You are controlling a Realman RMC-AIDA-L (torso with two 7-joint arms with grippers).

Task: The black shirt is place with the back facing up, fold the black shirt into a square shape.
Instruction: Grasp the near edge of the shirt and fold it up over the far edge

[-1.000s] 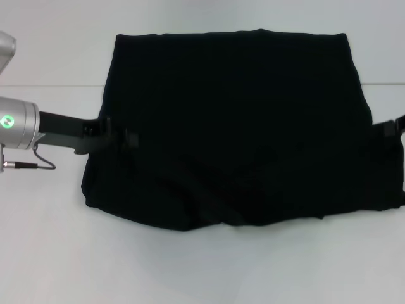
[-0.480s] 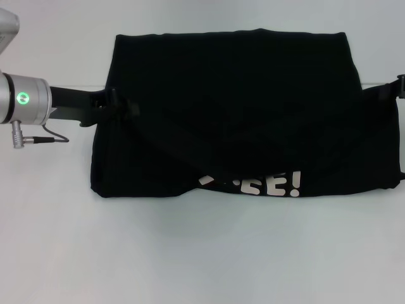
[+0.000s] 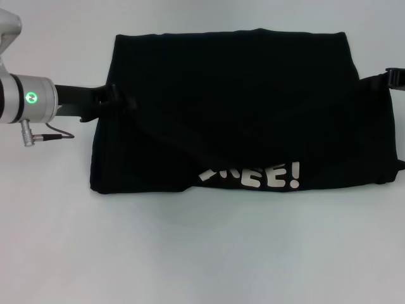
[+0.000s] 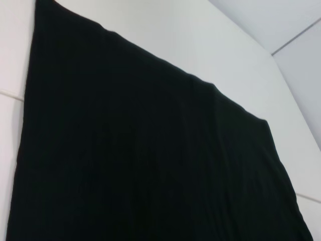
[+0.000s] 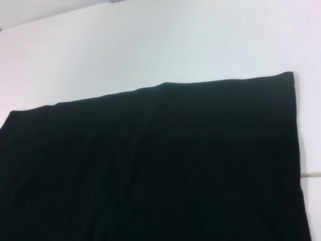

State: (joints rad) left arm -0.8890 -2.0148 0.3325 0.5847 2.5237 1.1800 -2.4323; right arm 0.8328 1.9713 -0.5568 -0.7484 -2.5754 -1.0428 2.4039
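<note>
Across mid-frame, head view: black shirt (image 3: 234,107) spans between my grippers, long axis side to side.
My left gripper (image 3: 117,101) pinches its left edge, my right gripper (image 3: 393,77) its upper-right edge; "FREE!" lettering (image 3: 253,175) shows along the lower fold.

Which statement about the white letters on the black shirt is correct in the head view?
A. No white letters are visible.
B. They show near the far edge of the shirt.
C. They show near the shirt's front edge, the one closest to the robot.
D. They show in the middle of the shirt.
C: the white letters lie along the near edge of the black shirt, just above the bare table.
</note>
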